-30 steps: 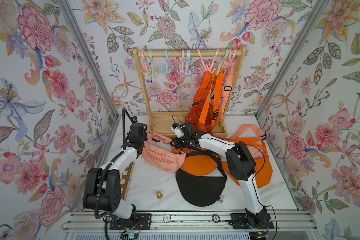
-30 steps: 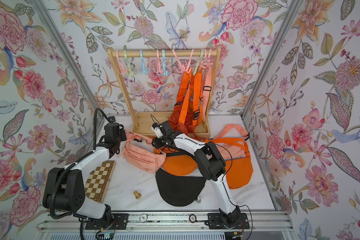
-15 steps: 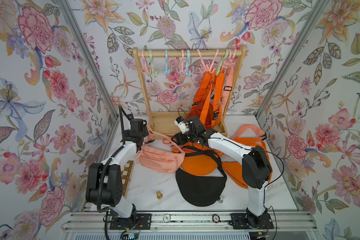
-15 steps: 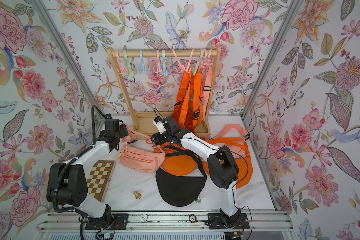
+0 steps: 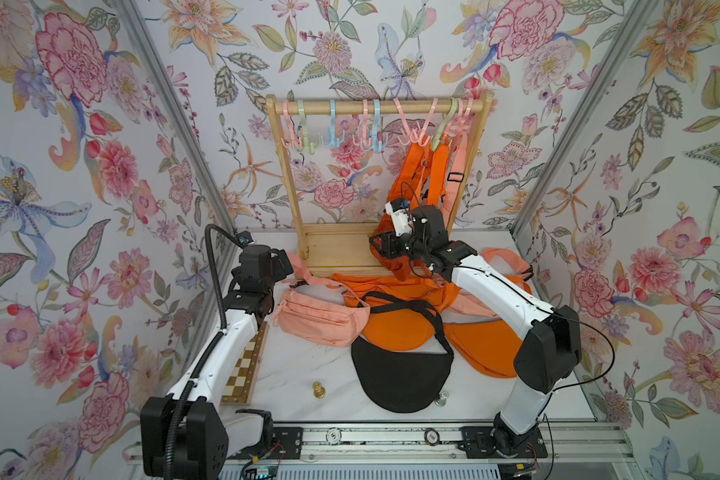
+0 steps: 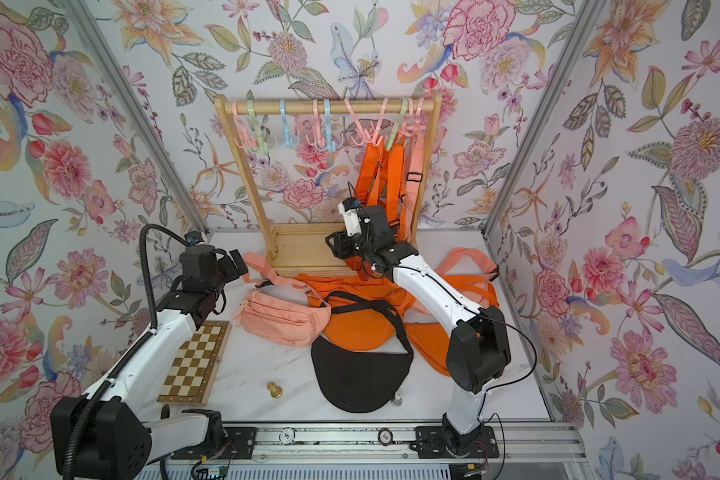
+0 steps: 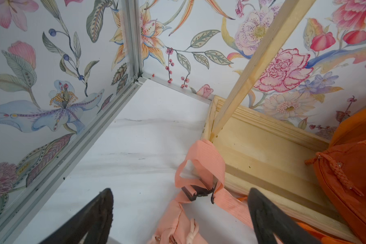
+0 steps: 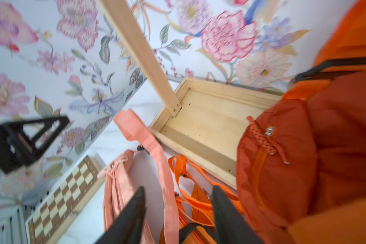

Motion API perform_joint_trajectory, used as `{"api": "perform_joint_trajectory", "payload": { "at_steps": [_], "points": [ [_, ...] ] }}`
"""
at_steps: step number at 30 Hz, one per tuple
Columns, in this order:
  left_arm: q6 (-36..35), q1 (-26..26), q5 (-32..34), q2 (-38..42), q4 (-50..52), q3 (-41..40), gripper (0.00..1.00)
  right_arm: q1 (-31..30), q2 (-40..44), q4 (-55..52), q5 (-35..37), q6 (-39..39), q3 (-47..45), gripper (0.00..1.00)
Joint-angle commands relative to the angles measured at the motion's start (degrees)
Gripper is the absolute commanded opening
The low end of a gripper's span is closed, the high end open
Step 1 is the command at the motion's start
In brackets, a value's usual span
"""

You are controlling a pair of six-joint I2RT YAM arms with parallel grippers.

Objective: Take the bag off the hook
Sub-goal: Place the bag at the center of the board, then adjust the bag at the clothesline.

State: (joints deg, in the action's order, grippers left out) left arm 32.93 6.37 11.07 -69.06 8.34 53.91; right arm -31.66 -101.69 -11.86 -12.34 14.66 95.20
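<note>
An orange bag (image 5: 399, 195) (image 8: 304, 147) hangs by its straps (image 6: 385, 174) from the hooks (image 5: 441, 137) at the right end of the wooden rack (image 5: 375, 107). My right gripper (image 5: 379, 247) (image 8: 179, 194) hovers just left of that bag's body, open, with nothing between its fingers. A peach bag (image 5: 321, 316) (image 6: 283, 318) lies on the table in front of the rack, its strap (image 7: 201, 160) looped against the rack's base. Above that strap's buckle, my left gripper (image 5: 281, 264) (image 7: 179, 202) stands wide open and holds nothing.
A black bag (image 5: 400, 374) and two orange bags (image 5: 404, 328) (image 5: 487, 345) lie on the table. A chessboard (image 6: 194, 361) lies at the left, with a gold chess piece (image 5: 318, 390) and a silver one (image 5: 441, 400) near the front. The rack's base tray (image 5: 337, 249) stands at the back.
My left gripper opened and let go of the peach strap; the peach bag settled on the table. My right gripper left the peach bag and rose back toward the hanging orange bag.
</note>
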Motion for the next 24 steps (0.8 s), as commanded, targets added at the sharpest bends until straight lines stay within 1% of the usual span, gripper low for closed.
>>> {"api": "perform_joint_trajectory", "payload": {
  "at_steps": [1, 2, 3, 5, 6, 7, 8, 9, 10, 13, 17, 20, 24],
  "points": [
    [1.6, 0.3, -6.6, 3.3, -0.5, -3.7, 0.99, 2.5, 1.9, 1.5, 4.8, 2.3, 4.3, 0.24],
    [0.4, 1.5, -8.5, 3.8, -2.9, -3.9, 0.99, 3.3, 1.7, 1.5, 6.0, 2.5, 5.6, 0.11],
    [-0.9, 2.9, -9.5, 4.0, -4.8, -3.7, 0.98, 4.0, 1.4, 1.1, 7.5, 2.3, 6.8, 0.06],
    [-3.9, 7.0, -10.4, 3.5, -9.2, -2.5, 0.95, 5.0, 0.6, -0.2, 11.0, 1.0, 9.9, 0.06],
    [-5.3, 8.8, -10.8, 2.9, -11.1, -1.7, 0.95, 5.4, 0.2, -1.1, 12.2, 0.6, 11.4, 0.09],
    [-6.5, 10.5, -11.3, 1.8, -12.9, -0.5, 0.95, 5.8, -0.3, -1.9, 13.3, 0.0, 13.0, 0.17],
    [-7.4, 11.8, -12.3, 0.6, -14.6, 0.8, 0.94, 6.2, -0.7, -2.6, 14.1, -0.6, 14.5, 0.29],
    [-7.8, 12.9, -13.3, -0.7, -16.0, 2.0, 0.94, 6.6, -0.8, -2.9, 14.6, -0.9, 15.5, 0.39],
    [-8.0, 13.9, -13.8, -2.2, -17.4, 3.5, 0.94, 6.9, -1.0, -3.1, 14.7, -1.1, 16.4, 0.44],
    [-9.2, 16.7, -15.7, -7.4, -20.6, 8.7, 0.94, 8.4, -1.8, -4.7, 15.1, -1.7, 20.0, 0.48],
    [-11.7, 20.1, -15.1, -16.4, -21.3, 18.2, 0.96, 10.4, -5.1, -8.4, 12.7, -1.7, 26.5, 0.48],
    [-12.1, 21.1, -15.4, -23.8, -22.4, 25.0, 0.97, 10.6, -8.8, -11.4, 12.2, -2.1, 32.0, 0.5],
    [-11.6, 21.7, -18.4, -30.5, -22.1, 34.3, 0.99, 10.6, -13.0, -12.3, 10.9, -1.9, 36.5, 0.49]
  ]
}}
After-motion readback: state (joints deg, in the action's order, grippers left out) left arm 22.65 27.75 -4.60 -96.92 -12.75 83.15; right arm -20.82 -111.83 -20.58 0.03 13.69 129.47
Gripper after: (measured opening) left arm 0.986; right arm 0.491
